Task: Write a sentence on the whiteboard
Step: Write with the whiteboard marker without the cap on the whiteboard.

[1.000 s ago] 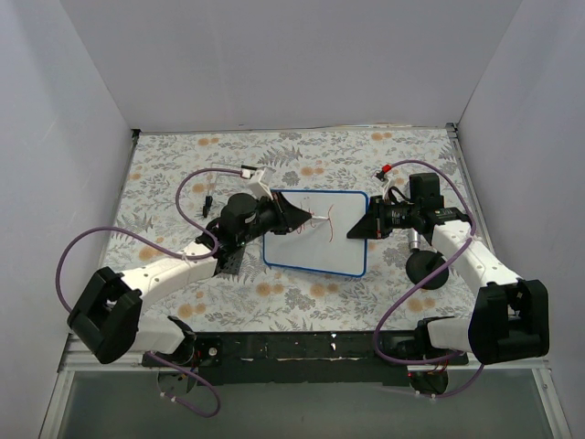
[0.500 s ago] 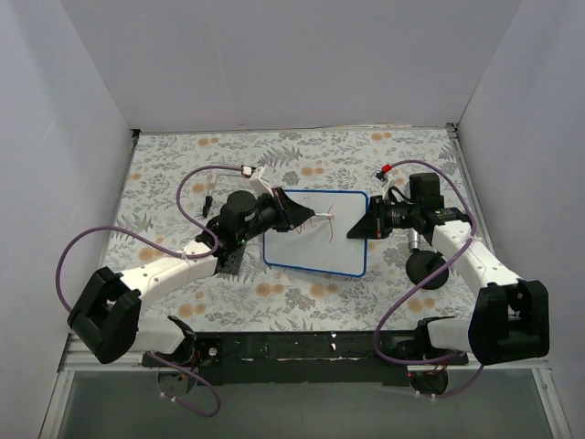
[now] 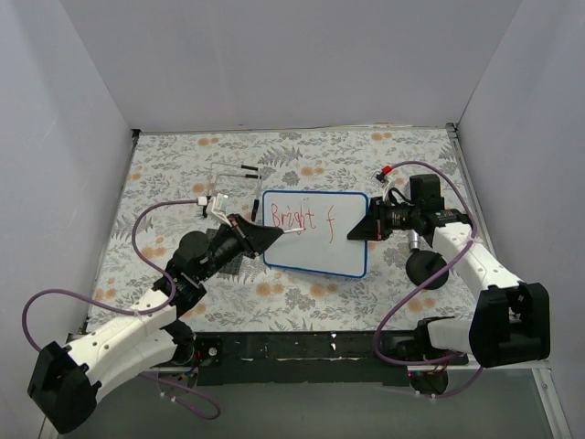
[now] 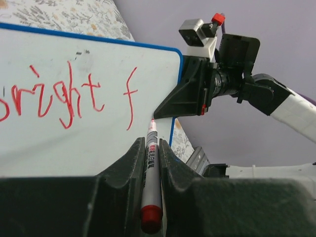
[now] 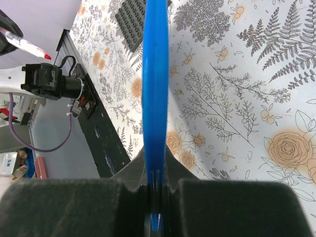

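- The left gripper point(image 4: 149, 144) clamps the red marker point(image 4: 150, 168), tip just ahead, left of the last "f" of the sentence point(image 4: 66, 94).
- The right gripper point(image 5: 155, 168) pinches the edge of the whiteboard point(image 5: 155, 74), which stretches away from it.
- Risk: heavy pressure could twist the board in that pinch — skewed letters.

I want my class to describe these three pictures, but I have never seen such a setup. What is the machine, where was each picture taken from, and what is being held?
These are two robot arms bolted at the near edge of a table with a floral cover. The wide picture looks down from above and behind them. The other two come from a small camera on each wrist. The left arm's fingers grip a red marker, which points at the whiteboard, where red lettering reads "Bright f". The right arm's fingers clamp the whiteboard's blue right rim, seen edge-on in that wrist's picture. A dark studded plate also lies on the cover.
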